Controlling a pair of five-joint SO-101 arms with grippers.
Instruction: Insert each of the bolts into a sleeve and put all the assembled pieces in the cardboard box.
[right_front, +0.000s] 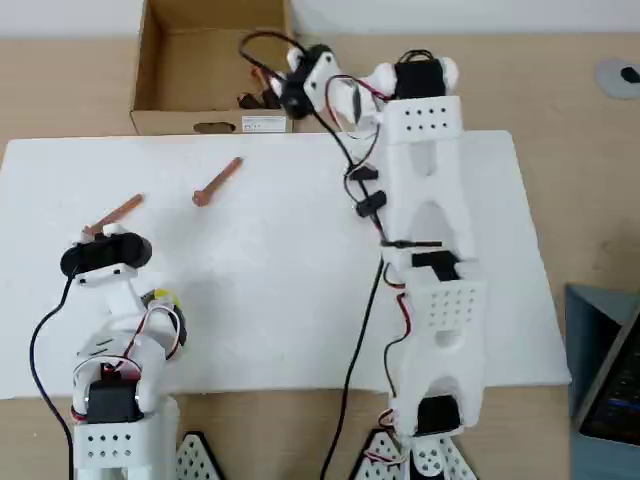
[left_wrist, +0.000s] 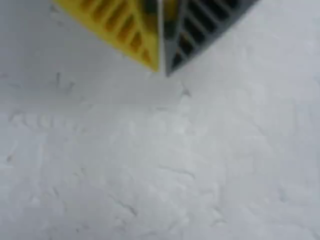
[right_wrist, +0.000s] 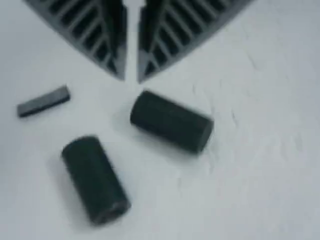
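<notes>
The right gripper (right_wrist: 131, 77) hangs just above two dark sleeves, its fingers drawn nearly together with only a thin slit between them and nothing in it. The nearer sleeve (right_wrist: 171, 121) lies on its side just beyond the fingertips, and the other sleeve (right_wrist: 95, 179) lies a little apart from it, beside a small flat dark strip (right_wrist: 43, 101). In the high view this arm is stretched out to the near right corner of the cardboard box (right_front: 140, 70); I cannot tell whether the sleeves lie inside it. The left gripper (left_wrist: 162, 67) is closed and empty, low over the white sheet (right_front: 280, 300) on the desk (right_front: 560, 90). Two bolts, one (right_front: 217, 182) mid-sheet and one (right_front: 115, 213) near the left arm, lie bare. The step in hand looks like fetching a sleeve. Next, the fingers need to spread across the nearer sleeve's round body without rolling it away.
</notes>
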